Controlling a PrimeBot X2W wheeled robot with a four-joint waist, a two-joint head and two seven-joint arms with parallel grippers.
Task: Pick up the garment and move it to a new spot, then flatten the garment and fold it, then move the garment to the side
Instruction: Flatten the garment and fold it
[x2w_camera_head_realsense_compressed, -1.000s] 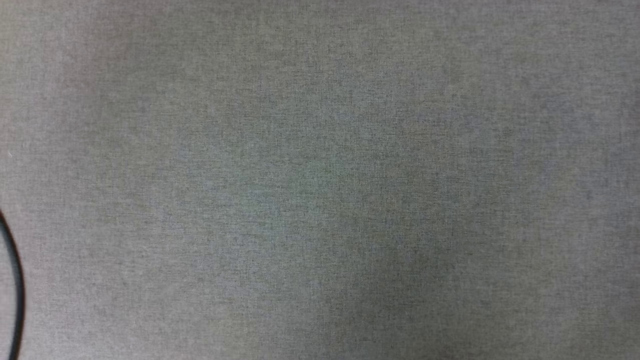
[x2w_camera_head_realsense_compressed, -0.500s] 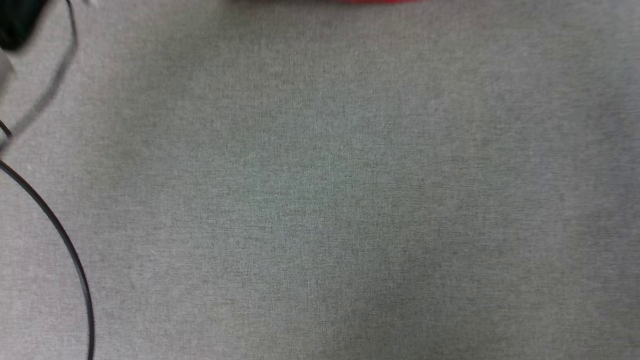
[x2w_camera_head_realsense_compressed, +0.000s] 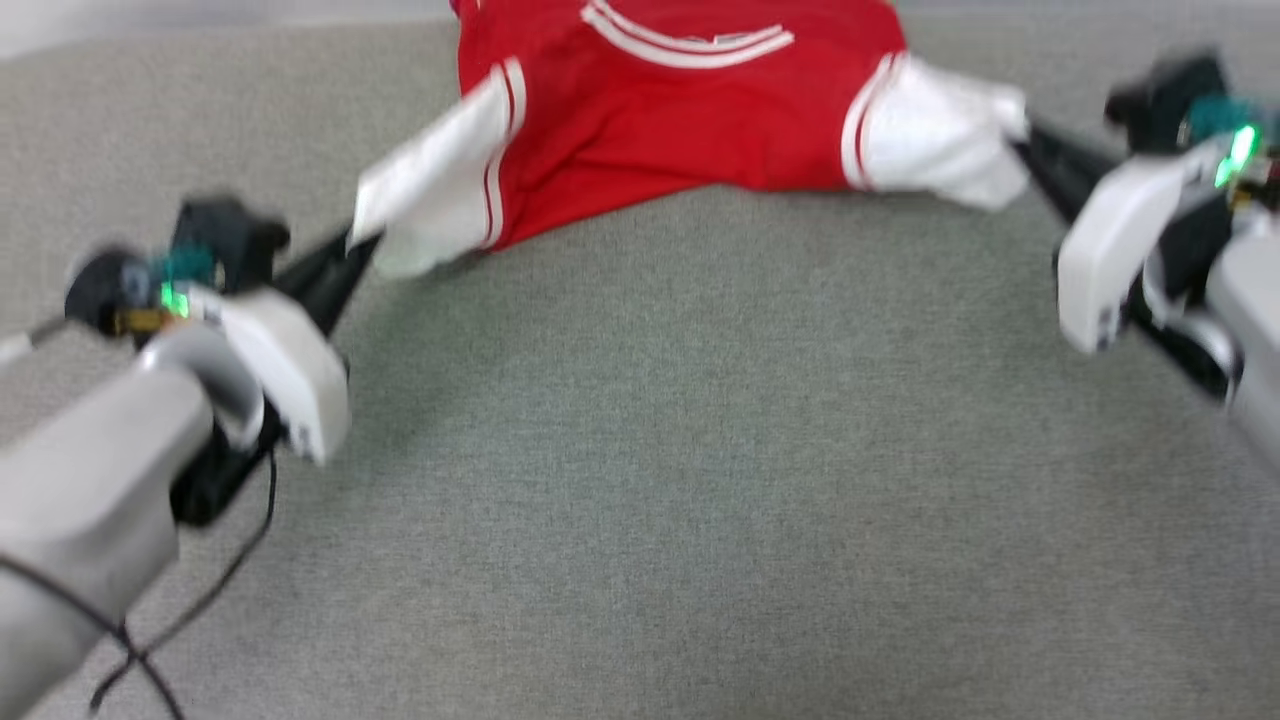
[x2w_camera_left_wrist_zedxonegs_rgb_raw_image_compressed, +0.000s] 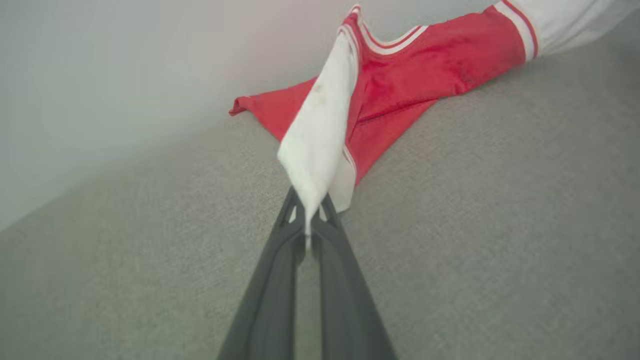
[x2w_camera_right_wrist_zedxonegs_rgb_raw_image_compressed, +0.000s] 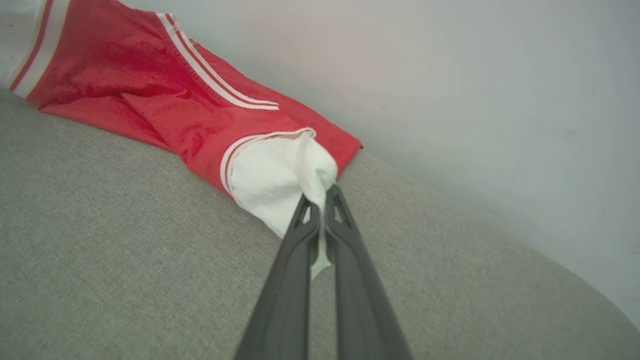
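While the garment is lying at the far edge of the grey cloth surface, its red body is resting on the cloth with the striped collar facing up, right against the foot of the pale wall. Both white sleeves are stretching outward and lifting a little off the surface. The left sleeve is running down to the left gripper, and in the left wrist view those dark fingers are pressing together on its hem, a sliver of white cloth poking through between them. Over on the other side, the right sleeve is bunching into the right gripper, whose fingers are likewise pinching the white fabric tight. The two pale forearms are angling in from the lower corners, well apart from each other. A thin black cable is trailing across the cloth below the left arm.
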